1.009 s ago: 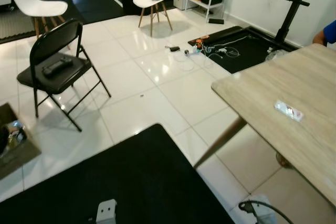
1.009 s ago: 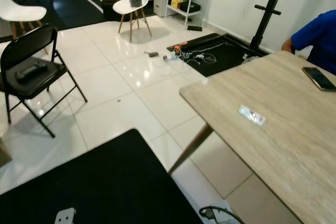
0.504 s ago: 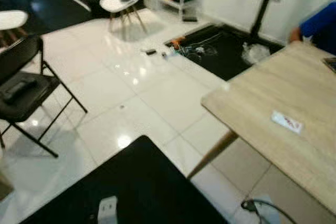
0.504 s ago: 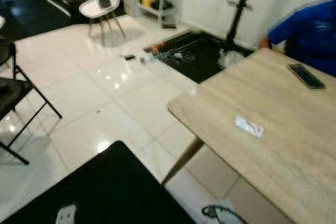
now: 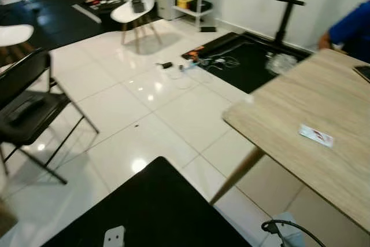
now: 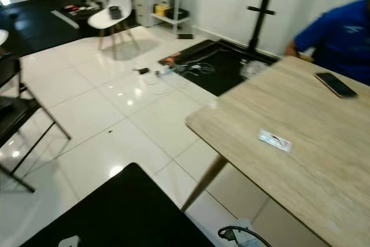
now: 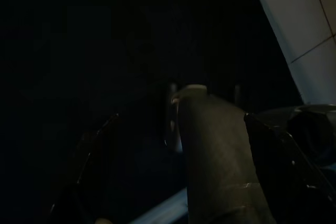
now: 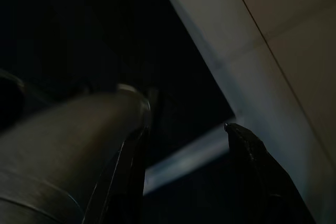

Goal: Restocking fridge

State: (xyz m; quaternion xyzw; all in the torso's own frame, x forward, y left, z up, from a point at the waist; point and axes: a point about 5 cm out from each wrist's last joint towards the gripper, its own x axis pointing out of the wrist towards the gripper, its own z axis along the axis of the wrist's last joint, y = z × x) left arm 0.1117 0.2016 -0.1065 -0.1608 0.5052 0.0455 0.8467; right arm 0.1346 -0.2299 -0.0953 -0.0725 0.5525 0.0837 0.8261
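Note:
In the left wrist view my left gripper [image 7: 178, 116] hangs low in the dark, its two black fingers [image 7: 92, 166] apart with nothing held; a dark rounded part of my own body shows behind them. In the right wrist view my right gripper [image 8: 186, 127] is moving, fingers [image 8: 252, 161] apart, over a black surface and pale floor tiles. A wooden table [image 5: 289, 102] stands at the right with a small white packet [image 5: 316, 135] and a phone [image 6: 337, 84] on it.
A person in blue [image 6: 341, 33] sits behind the table. A black folding chair [image 5: 26, 114] stands at the left, a white chair [image 5: 136, 7] farther back. Cables [image 5: 214, 62] lie on a black mat by a black stand [image 5: 289, 4]. A black mat [image 5: 150, 212] lies before me.
The whole picture has shifted left, so the camera has turned right; the person in blue and the phone have come further into view. Nothing in the room has moved.

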